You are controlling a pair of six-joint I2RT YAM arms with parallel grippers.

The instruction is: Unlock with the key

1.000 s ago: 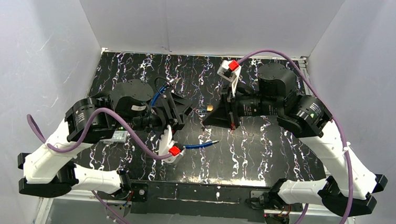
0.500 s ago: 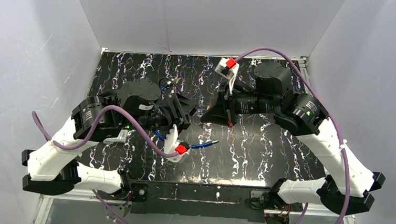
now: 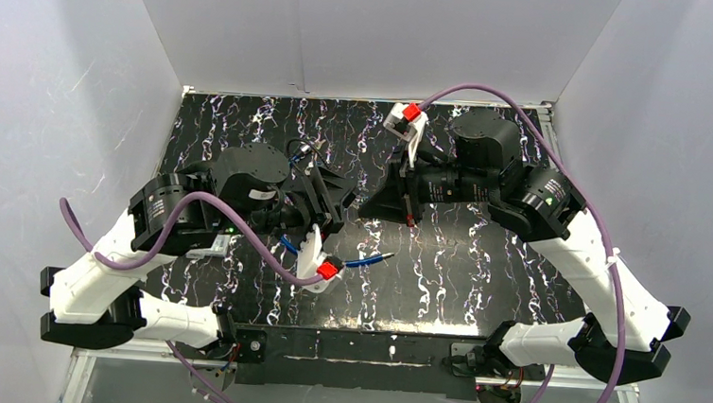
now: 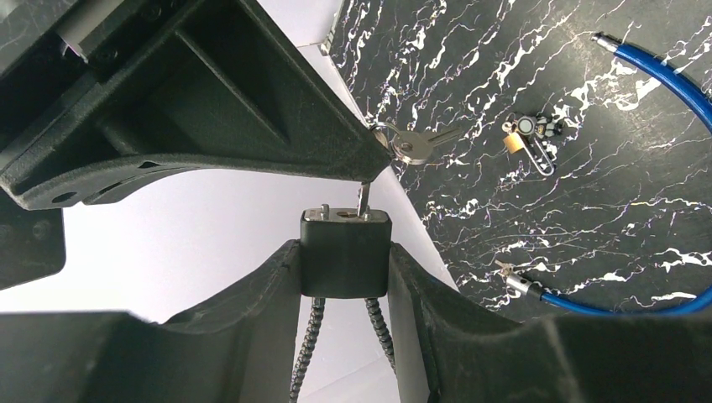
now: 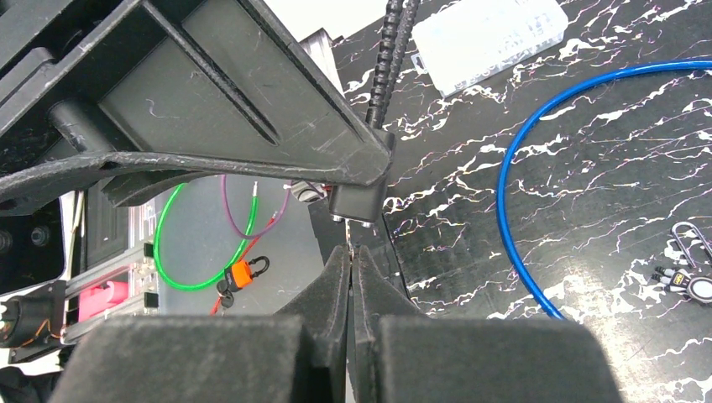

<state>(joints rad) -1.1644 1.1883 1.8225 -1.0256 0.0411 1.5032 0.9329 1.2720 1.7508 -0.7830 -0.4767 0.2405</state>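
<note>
My left gripper (image 4: 344,248) clamps the hard lock (image 4: 345,267) by its flat sides above the middle of the table (image 3: 481,267), and my right gripper (image 5: 352,252) is closed, I think on the thin, slippery key (image 4: 363,198) in it.

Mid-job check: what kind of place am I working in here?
Most likely a lab robot test cell rather than a home or workshop: plain white walls box in a black marbled tabletop, and two robot arms are bolted at its near edge, trailing purple cables.
</note>
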